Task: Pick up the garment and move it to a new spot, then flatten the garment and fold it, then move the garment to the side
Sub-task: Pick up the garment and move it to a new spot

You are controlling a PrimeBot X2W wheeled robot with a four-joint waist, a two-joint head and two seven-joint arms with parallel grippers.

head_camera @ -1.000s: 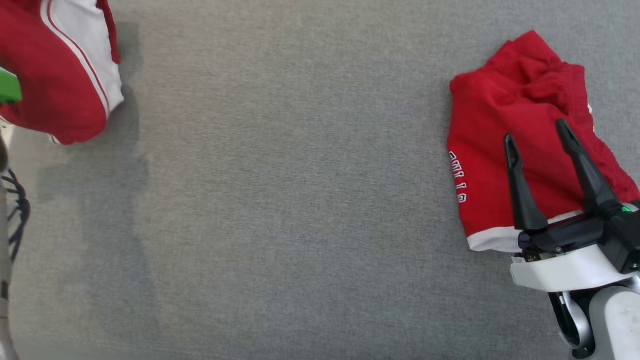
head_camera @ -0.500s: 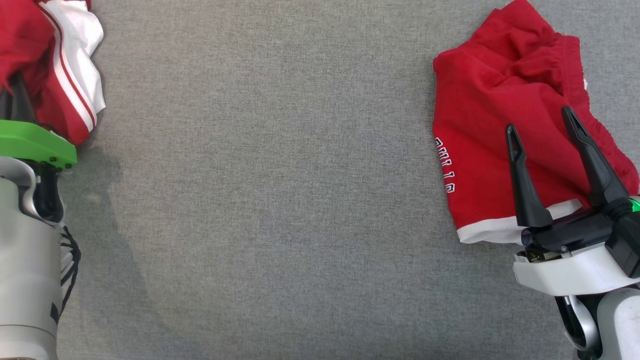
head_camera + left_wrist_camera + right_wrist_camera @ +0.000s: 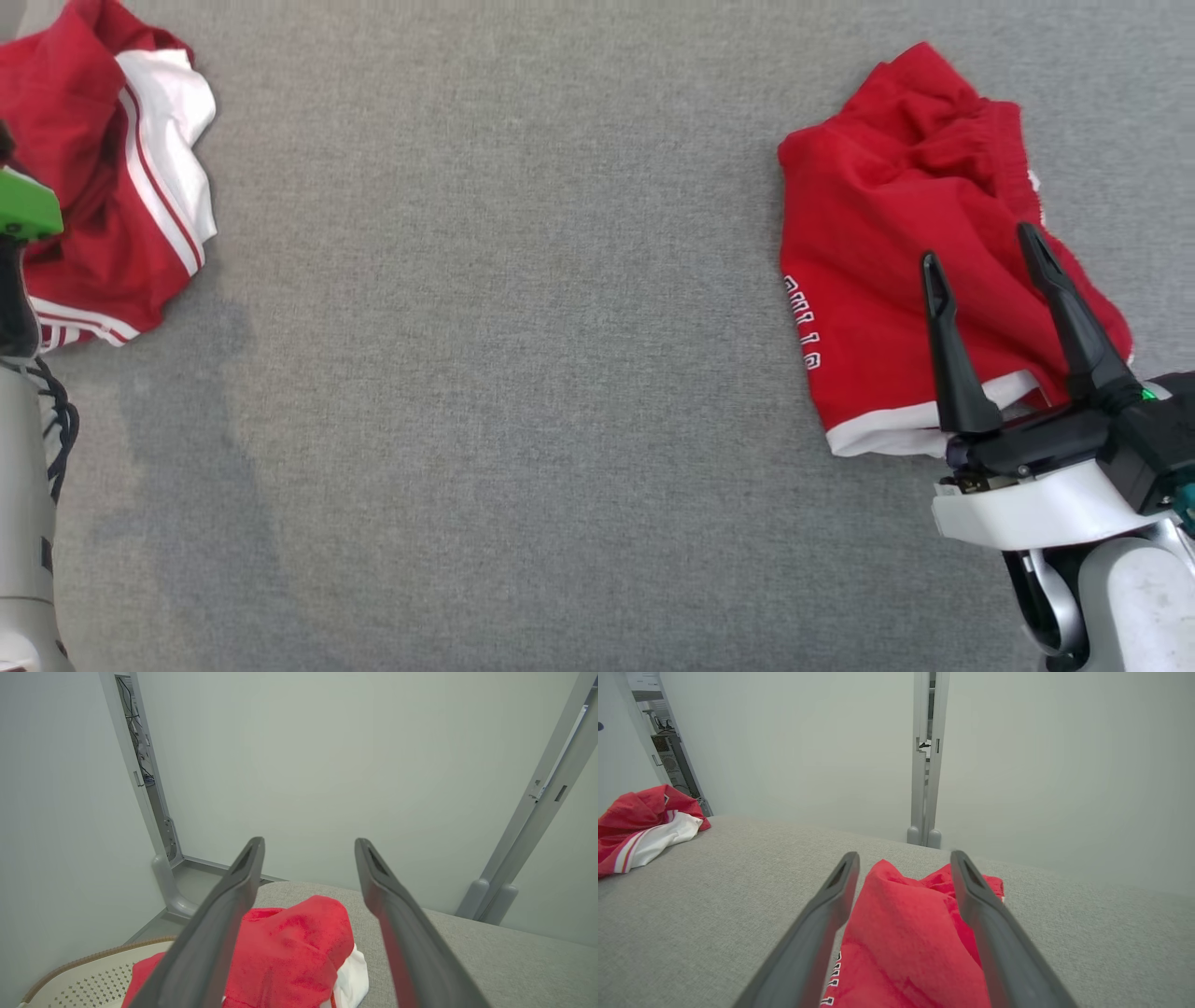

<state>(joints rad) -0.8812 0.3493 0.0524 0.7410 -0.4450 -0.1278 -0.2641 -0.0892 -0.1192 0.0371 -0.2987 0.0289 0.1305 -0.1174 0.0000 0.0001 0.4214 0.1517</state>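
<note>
The garment, crumpled soft red fabric with white striped panels, lies heaped on the grey woven table just beneath the left hand, whose fingers are spread wide and empty. The right hand, also wide, hovers over folded red shorts.

Black-fingered right gripper, white cuff

1. The garment looks red to us, with a white panel and thin red-and-white stripes.
2. The shorts: plain red, white hem band, white outlined letters.
3. The table cover: we'd call it grey, with a finely flecked weave.
4. The right gripper: black fingers, white collar behind.
5. The left gripper: dark grey fingers.
6. The basket: cream, dotted with holes, tan rim.
</note>
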